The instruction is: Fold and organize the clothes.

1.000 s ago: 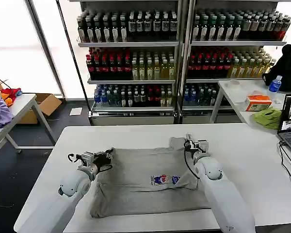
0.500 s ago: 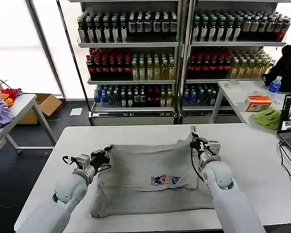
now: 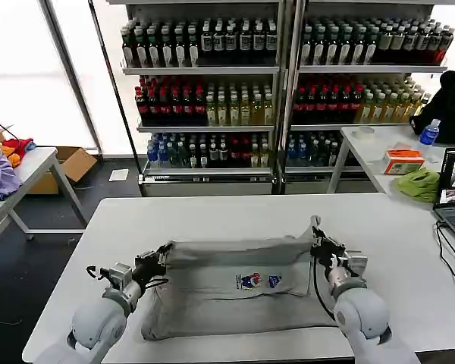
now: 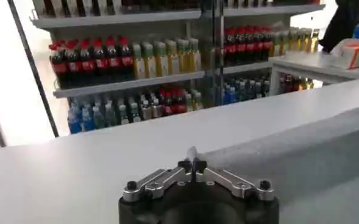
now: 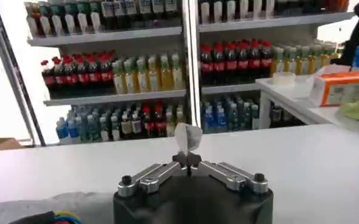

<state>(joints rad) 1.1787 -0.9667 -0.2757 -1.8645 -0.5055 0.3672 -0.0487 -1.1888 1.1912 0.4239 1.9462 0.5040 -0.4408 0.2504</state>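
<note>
Grey shirt (image 3: 235,284) lying on white table (image 3: 212,212), far edge folded toward near side. Left gripper (image 3: 161,255) pinching shirt's far-left corner, jaws pressed together. Right gripper (image 3: 316,232) pinching far-right corner, jaws pressed together. Bottle shelves (image 3: 280,83) beyond table.

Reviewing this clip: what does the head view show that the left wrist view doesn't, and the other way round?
Head view alone: the whole grey shirt with its small chest print, stretched over the white table between the left gripper and the right gripper, each pinching a far corner.

Left wrist view alone: a close look at the left gripper's fingers closed together on a thin edge of cloth.

Both: the shirt, the table and the shelves of bottled drinks behind.
</note>
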